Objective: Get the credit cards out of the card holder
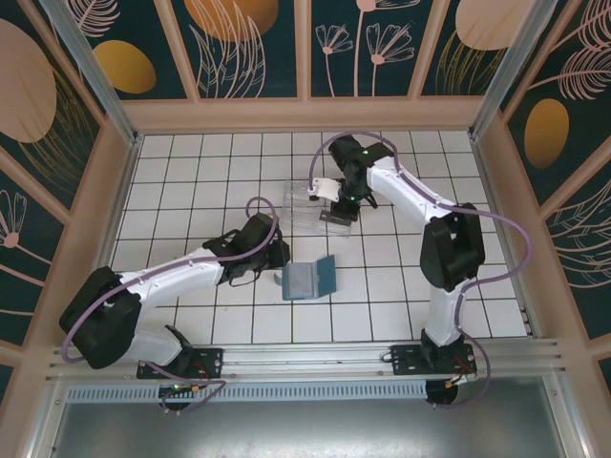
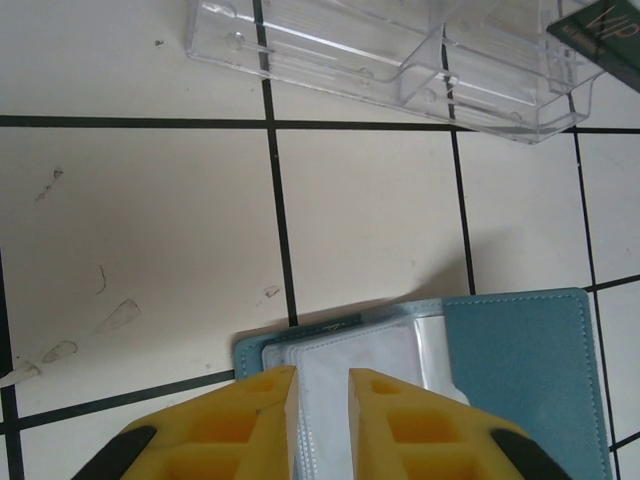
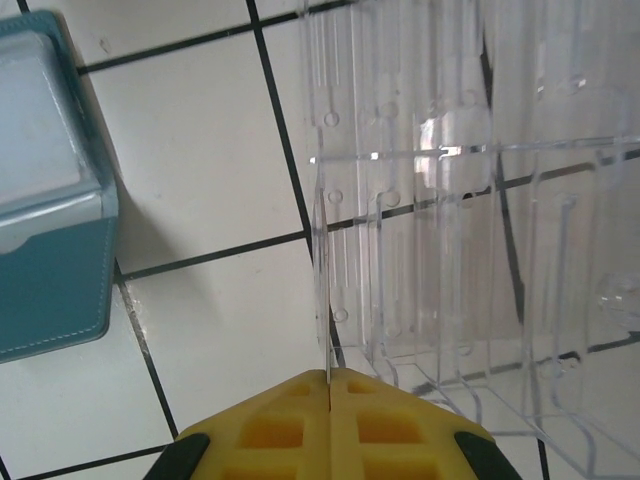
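The teal card holder (image 1: 320, 275) lies open on the tiles. Its blue-grey pocket side (image 2: 350, 350) is raised between the yellow fingers of my left gripper (image 2: 320, 378), which is partly open. The teal cover (image 2: 520, 370) lies flat to the right. My right gripper (image 1: 336, 214) hovers at the clear plastic tray (image 1: 305, 202), shut on a thin dark credit card. That card shows edge-on (image 3: 322, 300) in the right wrist view and as a dark corner marked "VIP" (image 2: 598, 28) in the left wrist view. The card holder (image 3: 50, 250) sits to the left of the right gripper (image 3: 328, 376).
The clear tray (image 2: 400, 60) has several ribbed slots (image 3: 450, 200) and stands about one tile beyond the card holder. White tiles surround both. Wooden walls with metal posts (image 1: 95, 86) fence the table on three sides.
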### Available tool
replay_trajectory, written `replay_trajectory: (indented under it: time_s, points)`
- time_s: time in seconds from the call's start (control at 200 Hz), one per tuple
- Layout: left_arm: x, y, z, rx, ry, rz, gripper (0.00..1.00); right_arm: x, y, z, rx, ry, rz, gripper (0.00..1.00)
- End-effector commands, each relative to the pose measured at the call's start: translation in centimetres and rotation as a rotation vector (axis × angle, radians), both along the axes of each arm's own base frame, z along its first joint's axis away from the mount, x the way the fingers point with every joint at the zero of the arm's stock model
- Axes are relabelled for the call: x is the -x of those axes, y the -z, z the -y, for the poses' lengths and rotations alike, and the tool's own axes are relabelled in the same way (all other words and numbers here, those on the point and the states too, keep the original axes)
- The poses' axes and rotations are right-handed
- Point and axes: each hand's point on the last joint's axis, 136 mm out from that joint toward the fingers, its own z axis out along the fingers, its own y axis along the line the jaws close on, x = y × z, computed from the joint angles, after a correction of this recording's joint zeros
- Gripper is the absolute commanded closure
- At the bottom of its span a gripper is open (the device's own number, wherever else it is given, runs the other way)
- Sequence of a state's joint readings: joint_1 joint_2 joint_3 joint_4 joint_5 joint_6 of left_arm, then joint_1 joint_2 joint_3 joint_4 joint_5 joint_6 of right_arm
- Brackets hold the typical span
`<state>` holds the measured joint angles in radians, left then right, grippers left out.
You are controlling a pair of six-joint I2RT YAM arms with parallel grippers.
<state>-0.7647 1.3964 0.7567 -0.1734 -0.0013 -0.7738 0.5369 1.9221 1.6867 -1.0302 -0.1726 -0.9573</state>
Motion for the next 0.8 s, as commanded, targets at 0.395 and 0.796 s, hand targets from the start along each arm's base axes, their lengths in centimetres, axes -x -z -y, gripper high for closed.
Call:
replay_trajectory:
  time_s: [0.395,0.796]
  points:
    - [0.7,1.3,-0.8,-0.004,0.0,-0.018,0.79,-1.0,3.9,-1.0,0.097,-0.066,-0.047,1.0]
    - [0.7,1.4,-1.1,-0.005,-0.002,-0.023,0.79,-1.2,2.5,0.1,0.11,-0.053,0.016,1.0]
